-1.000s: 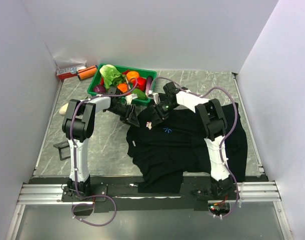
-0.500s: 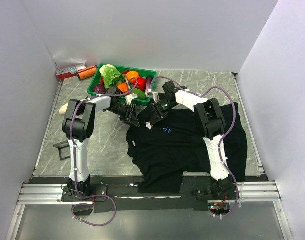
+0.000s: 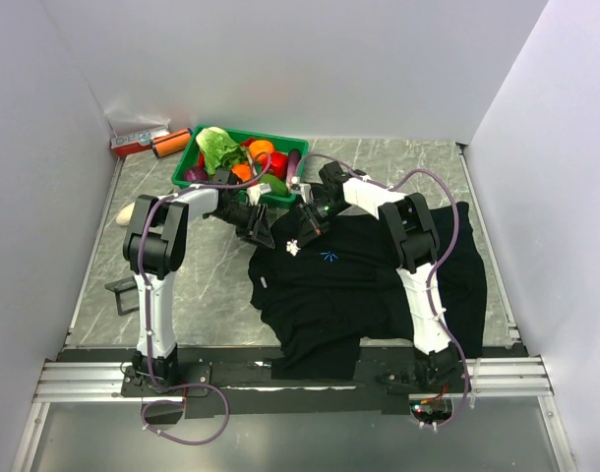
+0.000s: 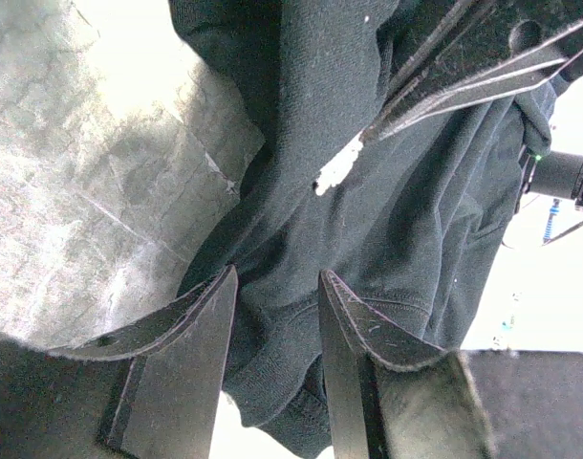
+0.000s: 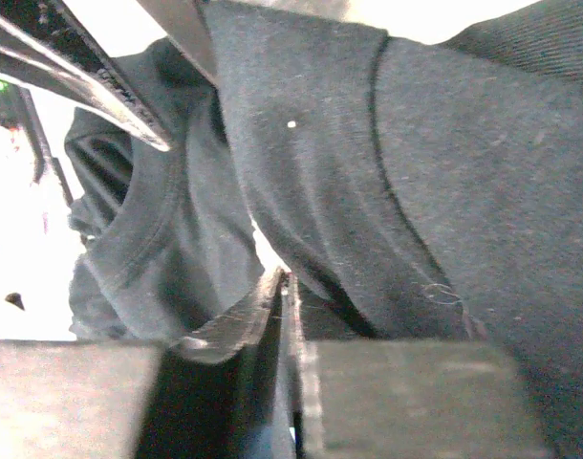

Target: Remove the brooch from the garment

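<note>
Left gripper (image 4: 272, 292) was part open over a garment (image 3: 339, 285) fold near the table's far edge. Right gripper (image 3: 301, 236) was closed on the brooch (image 4: 337, 164).

High rear overview, wrist close-ups sharing garment (image 3: 330, 295)

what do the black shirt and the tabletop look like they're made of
The garment looks like soft matte knit cotton or similar: fine ribbed texture, lint, limp folds. The table looks like grey marble, possibly printed laminate: pale veining, slight sheen.
</note>
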Robot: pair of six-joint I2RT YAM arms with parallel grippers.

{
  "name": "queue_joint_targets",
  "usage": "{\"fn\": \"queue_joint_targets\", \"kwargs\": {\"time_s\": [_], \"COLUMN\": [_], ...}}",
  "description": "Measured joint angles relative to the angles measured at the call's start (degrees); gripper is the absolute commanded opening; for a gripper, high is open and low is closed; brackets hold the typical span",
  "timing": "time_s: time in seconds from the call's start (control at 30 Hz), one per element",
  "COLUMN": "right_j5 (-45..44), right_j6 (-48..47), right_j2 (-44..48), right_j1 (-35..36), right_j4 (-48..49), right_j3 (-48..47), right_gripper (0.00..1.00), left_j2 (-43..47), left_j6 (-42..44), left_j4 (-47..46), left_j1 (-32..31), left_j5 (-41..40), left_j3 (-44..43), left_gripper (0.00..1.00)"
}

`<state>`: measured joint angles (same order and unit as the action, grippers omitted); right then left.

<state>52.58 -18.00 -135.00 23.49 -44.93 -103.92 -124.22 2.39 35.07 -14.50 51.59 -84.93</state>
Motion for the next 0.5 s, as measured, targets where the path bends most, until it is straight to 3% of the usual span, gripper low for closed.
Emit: {"fn": "queue_joint_targets", "kwargs": {"time_s": [0.5], "right_j5": [8.50], "right_j6": [0.48], "right_j2": [0.02], "right_j1": [0.00], "right_j4": [-1.84], "right_j3": [-0.46], "right_gripper": [0.00], "left_j2": [0.28], "left_j6": [2.82], "left_j4": [-0.85], "left_j1": [-0.66], "left_j5": [7.52], "left_j3": [-0.28], "left_gripper": [0.45]}}
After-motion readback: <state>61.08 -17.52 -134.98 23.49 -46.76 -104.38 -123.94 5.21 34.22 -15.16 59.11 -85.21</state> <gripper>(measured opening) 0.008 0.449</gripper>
